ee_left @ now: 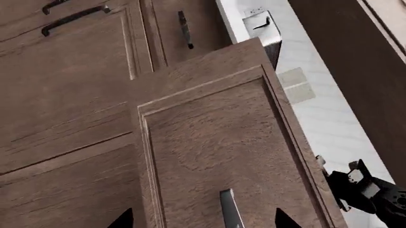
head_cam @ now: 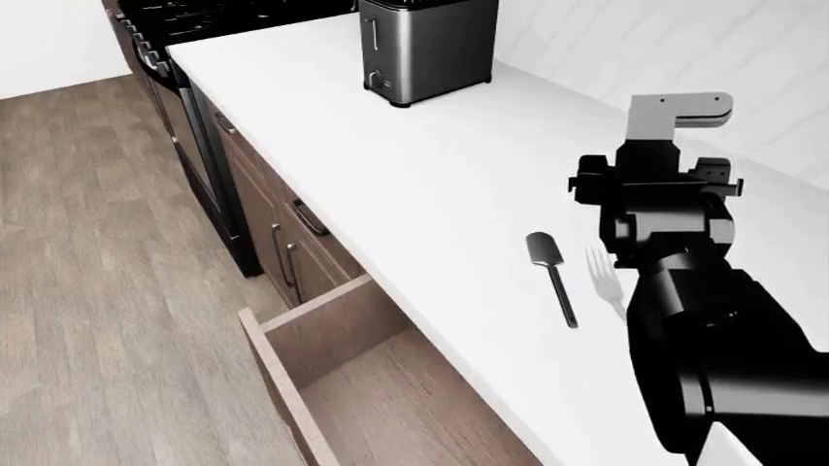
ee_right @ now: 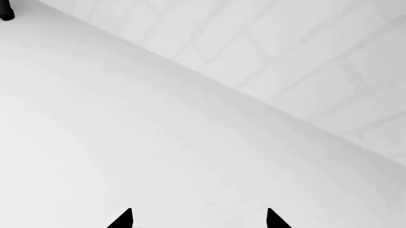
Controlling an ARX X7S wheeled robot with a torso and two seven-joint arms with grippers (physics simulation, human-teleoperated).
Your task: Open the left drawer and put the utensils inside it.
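The left drawer stands pulled out below the white counter, its brown wood inside bare. On the counter lie the utensils: a black spatula and, just right of it, a slim silver fork. My right arm hovers right beside the fork. Its gripper is open over bare counter, facing the tiled wall. My left gripper is open in front of the drawer front, one tip on each side of the dark handle. It does not show in the head view.
A steel toaster stands at the counter's far end. A dark oven is to the left of it. Closed cabinet fronts with dark handles line the space under the counter. Wooden floor lies to the left.
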